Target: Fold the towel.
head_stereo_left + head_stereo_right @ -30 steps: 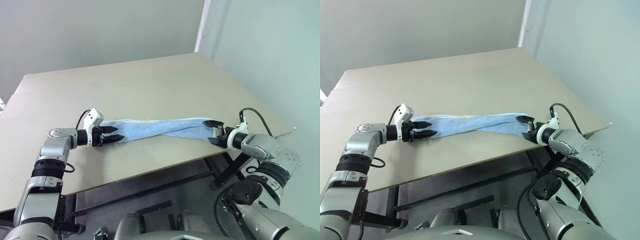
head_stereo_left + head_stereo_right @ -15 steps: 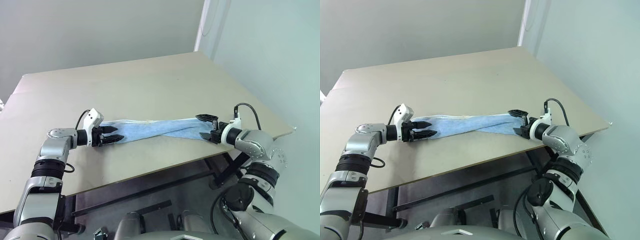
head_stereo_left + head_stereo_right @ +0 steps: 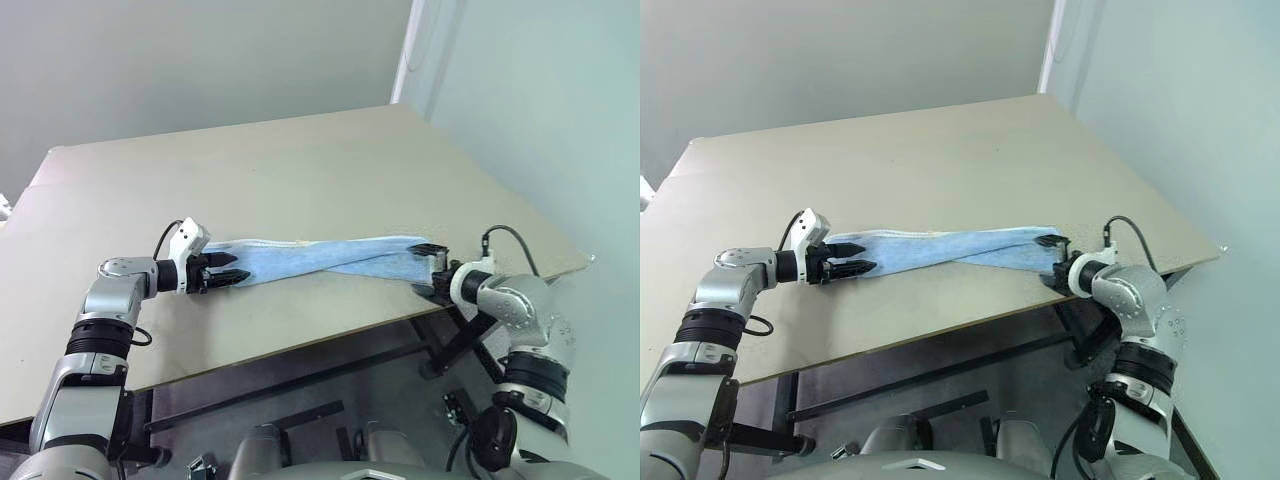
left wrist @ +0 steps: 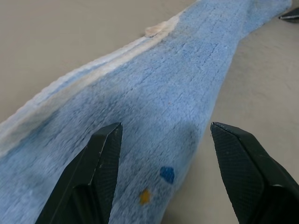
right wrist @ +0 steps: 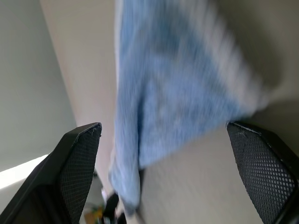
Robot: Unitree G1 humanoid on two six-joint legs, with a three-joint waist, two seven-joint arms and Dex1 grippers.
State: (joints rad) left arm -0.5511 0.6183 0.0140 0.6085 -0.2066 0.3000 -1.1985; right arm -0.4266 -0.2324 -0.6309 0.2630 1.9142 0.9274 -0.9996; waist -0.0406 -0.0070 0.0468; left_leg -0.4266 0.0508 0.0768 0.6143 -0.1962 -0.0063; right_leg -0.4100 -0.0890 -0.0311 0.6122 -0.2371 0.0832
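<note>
Right tool (image 3: 425, 266) rolled and back at the towel (image 3: 320, 256) end, fingers wide, gripping nothing; left tool (image 3: 228, 273) likewise open.

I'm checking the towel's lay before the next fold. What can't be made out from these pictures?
- Right wrist view: the towel is smeared by motion blur, so its hem and weave are unreadable.
- Left wrist view: the towel's near end runs off the picture's edge, past the open left claw.
- Head views: where the towel crosses over itself mid-length, the upper layer hides the lower.
- Head views: whether the open right claw touches the towel is too small to tell.
</note>
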